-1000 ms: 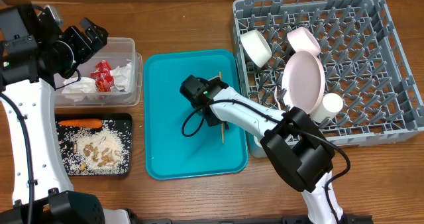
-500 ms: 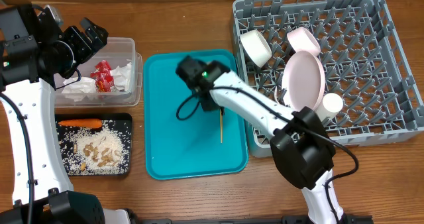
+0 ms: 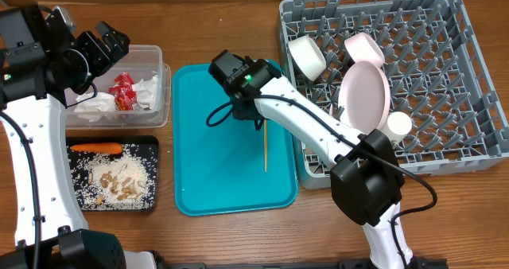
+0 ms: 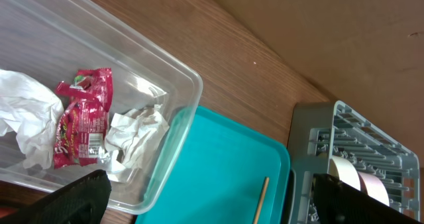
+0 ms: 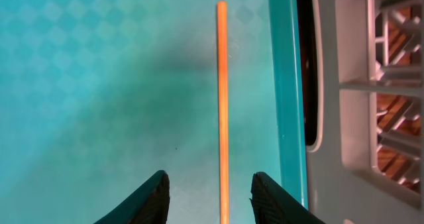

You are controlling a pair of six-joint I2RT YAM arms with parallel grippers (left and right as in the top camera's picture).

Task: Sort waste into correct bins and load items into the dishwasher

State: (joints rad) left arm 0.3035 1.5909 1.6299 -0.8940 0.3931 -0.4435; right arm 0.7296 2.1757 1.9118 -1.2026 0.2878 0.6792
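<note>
1. Lying flat on the teal tray [image 3: 207, 173], close to its rack-side rim: thin wooden stick [image 5: 222, 105]. Hovered over by right gripper [image 5: 217, 201], jaws spread, nothing pinched.
2. Could roll or skid toward that rim if closed on off-centre, with so little to bite on.
3. Might snag a peg entering the grey rack [image 3: 469, 78] right of the teal tray, beside white bowl [image 3: 306, 56], pink bowl [image 3: 364, 46], pink plate [image 3: 364, 94], white cup [image 3: 396, 126].
4. Left of the teal tray: clear tub [image 3: 151, 62] with red wrapper [image 3: 123, 91] and napkins [image 3: 151, 90], left gripper [image 4: 218, 197] above, jaws wide, empty. By its near-left corner: black tray [image 3: 153, 173] with carrot [image 3: 95, 148] and rice-like scraps [image 3: 119, 177].

Table [image 3: 223, 22] holds clear tub [image 3: 165, 94], black tray [image 3: 153, 151], teal tray [image 3: 211, 177], rack [image 3: 445, 102].
</note>
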